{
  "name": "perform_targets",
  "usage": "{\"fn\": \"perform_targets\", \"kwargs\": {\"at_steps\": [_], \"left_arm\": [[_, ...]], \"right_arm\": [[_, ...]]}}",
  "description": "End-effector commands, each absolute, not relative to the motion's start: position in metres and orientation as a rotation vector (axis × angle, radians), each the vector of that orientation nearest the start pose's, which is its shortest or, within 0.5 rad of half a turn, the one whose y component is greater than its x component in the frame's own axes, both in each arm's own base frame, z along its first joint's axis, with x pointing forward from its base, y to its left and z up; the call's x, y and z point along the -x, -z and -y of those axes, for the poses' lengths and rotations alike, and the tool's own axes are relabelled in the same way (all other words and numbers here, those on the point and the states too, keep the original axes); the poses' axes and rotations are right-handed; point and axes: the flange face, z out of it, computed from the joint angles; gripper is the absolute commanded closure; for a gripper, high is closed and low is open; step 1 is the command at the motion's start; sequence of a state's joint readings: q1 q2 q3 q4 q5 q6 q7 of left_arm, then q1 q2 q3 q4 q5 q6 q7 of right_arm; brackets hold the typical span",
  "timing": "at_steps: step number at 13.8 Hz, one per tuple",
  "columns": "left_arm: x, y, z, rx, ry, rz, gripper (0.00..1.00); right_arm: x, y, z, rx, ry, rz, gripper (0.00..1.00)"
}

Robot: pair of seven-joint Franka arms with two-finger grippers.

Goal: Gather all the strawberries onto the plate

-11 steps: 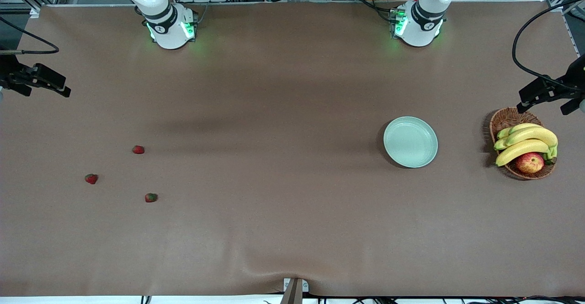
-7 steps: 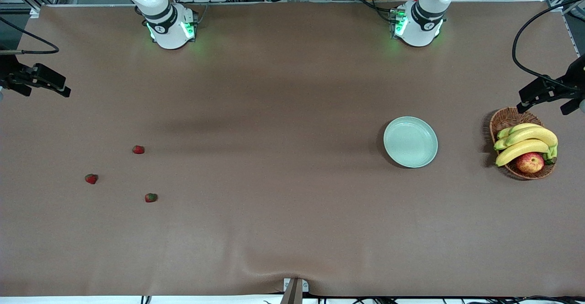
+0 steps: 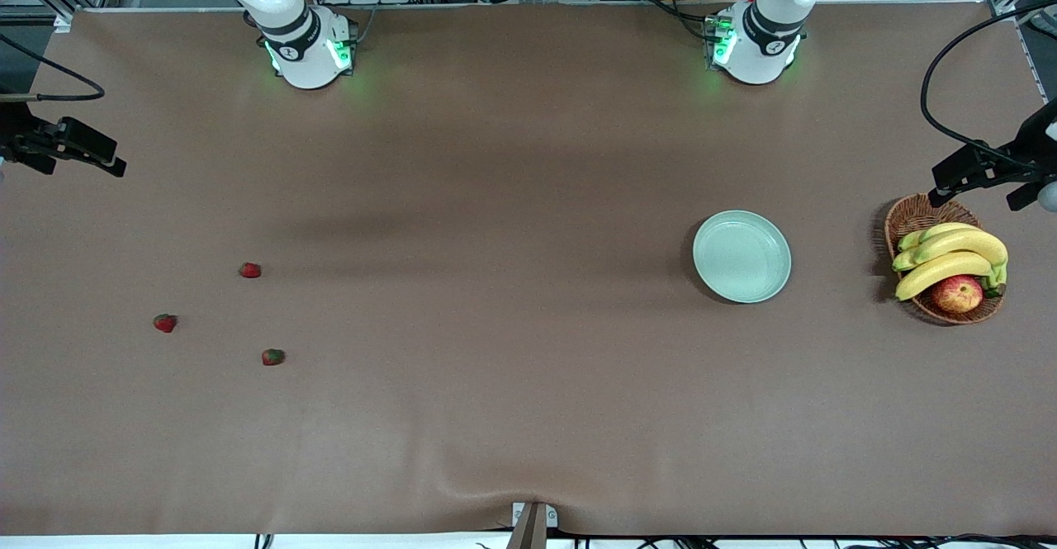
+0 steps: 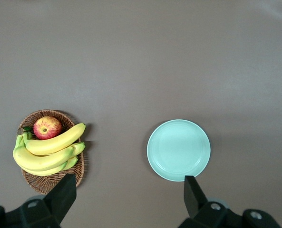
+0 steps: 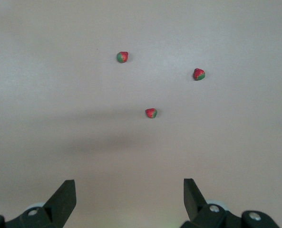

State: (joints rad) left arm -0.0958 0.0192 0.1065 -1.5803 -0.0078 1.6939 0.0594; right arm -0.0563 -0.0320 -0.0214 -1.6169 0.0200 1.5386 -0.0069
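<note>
Lying scattered in the lower left of the front view, toward the right arm's end of the table, the three strawberries (image 3: 249, 270) (image 3: 165, 323) (image 3: 272, 357) sit well apart from one another and from the plate (image 3: 741, 256), which rests empty right of centre, beside the basket (image 3: 912, 217) of bananas (image 3: 950, 256) and an apple (image 3: 957, 293). Each berry looks light, small and soft, so it would likely bruise or squirt out under a hard squeeze; a gentle pinch across the red body, below the green cap, seems the safest hold. The right gripper (image 3: 62, 144) hangs at the left edge of the front view, jaws spread wide and empty, with all three berries in its wrist view. The left gripper (image 3: 987, 173) hovers at the right edge, above the basket's rim, its jaws likewise spread with nothing between them. Compared with the earlier front view, both grippers have barely shifted; berries, plate and basket have not moved.
</note>
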Motion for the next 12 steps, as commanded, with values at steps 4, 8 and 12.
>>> {"fn": "perform_targets", "kwargs": {"at_steps": [4,8,12], "left_arm": [[-0.571,-0.622,-0.005,3.150,0.124,-0.071,0.00],[-0.571,-0.621,-0.005,3.150,0.122,-0.071,0.00],[-0.571,-0.622,-0.006,3.150,0.124,-0.073,0.00]], "right_arm": [[-0.565,-0.549,0.063,3.109,-0.208,-0.147,0.00],[-0.593,-0.462,0.092,3.094,-0.354,-0.210,0.00],[-0.596,-0.386,0.107,3.087,-0.364,-0.246,0.00]]}}
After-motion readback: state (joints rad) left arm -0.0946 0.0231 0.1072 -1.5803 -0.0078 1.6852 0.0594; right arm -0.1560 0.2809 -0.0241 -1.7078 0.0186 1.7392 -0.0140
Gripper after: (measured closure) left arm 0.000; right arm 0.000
